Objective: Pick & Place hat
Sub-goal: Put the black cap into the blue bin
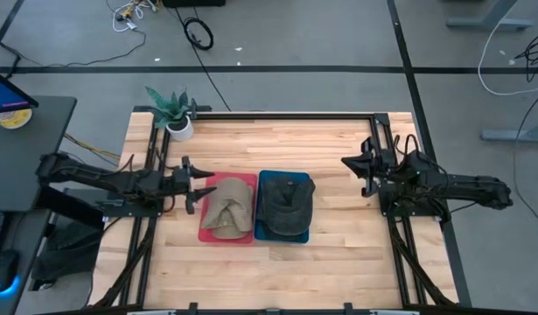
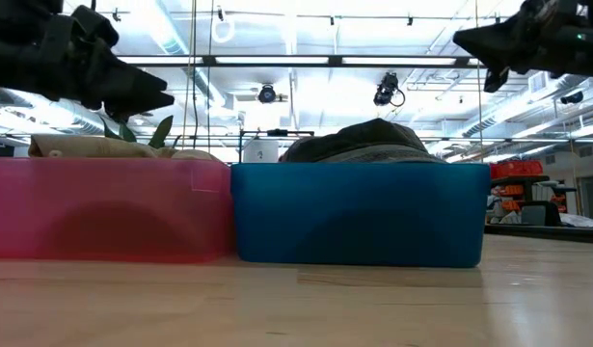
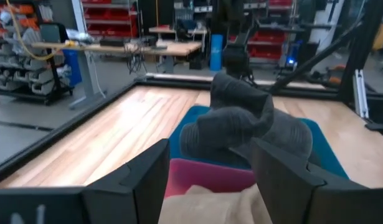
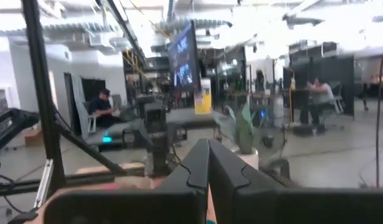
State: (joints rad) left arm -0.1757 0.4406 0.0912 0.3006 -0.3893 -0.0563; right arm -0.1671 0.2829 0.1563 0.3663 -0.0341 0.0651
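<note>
Around your bench you've got grey floor [image 1: 295, 52] with loose black and white cables [image 1: 197, 33] behind it. Potted plant [image 1: 174, 112] sits on the wooden table's [image 1: 338, 262] back left corner. Dark side desk [image 1: 28, 149] to the left with a lit screen. Ceiling lights [image 2: 306, 29] are bright overhead. Red shelving [image 3: 110, 15] and a workbench [image 3: 116, 46] stand across the room, and people are seated [image 4: 104, 106] further back.

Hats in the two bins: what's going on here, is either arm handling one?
Neither arm holds a hat. The tan hat lies in the pink bin, the dark hat in the blue bin. The left gripper hovers open at the pink bin's edge beside the tan hat. The right gripper is shut, off to the right.
</note>
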